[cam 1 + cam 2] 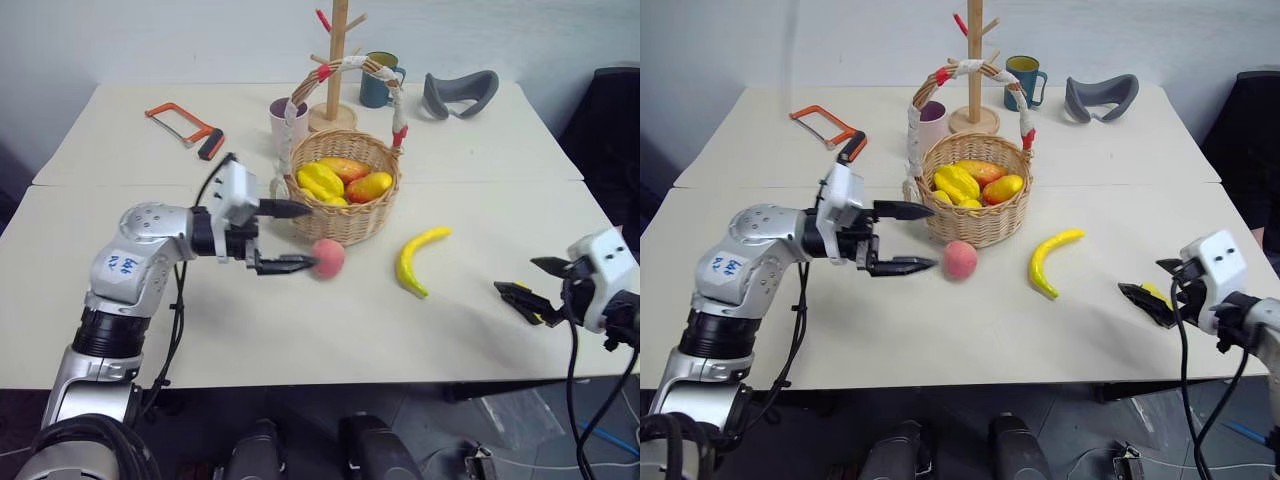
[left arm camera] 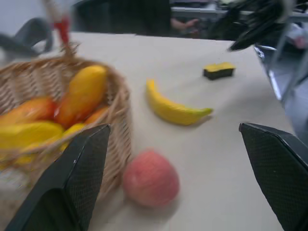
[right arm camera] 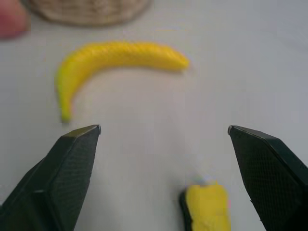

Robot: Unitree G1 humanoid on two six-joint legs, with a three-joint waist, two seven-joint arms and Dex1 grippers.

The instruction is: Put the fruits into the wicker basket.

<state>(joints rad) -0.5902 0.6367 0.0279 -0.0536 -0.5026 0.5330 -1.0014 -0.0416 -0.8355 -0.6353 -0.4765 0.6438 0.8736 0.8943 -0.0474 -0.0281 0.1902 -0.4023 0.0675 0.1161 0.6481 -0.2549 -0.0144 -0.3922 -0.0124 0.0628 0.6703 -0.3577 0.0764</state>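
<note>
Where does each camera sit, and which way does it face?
Head views: stereo pair looking forward and down at the table; both arms show, left pincer open by the peach.
Left wrist view: looks along its open fingers at peach, basket, banana.
Right wrist view: looks past its open right pincer at banana and yellow block.
Shared: both wrist views show banana and block.

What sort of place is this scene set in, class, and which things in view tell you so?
Probably a robot test room or lab, not a home: two plain white tables pushed together, a hacksaw lying beside a wooden mug tree, and cables on the floor.
</note>
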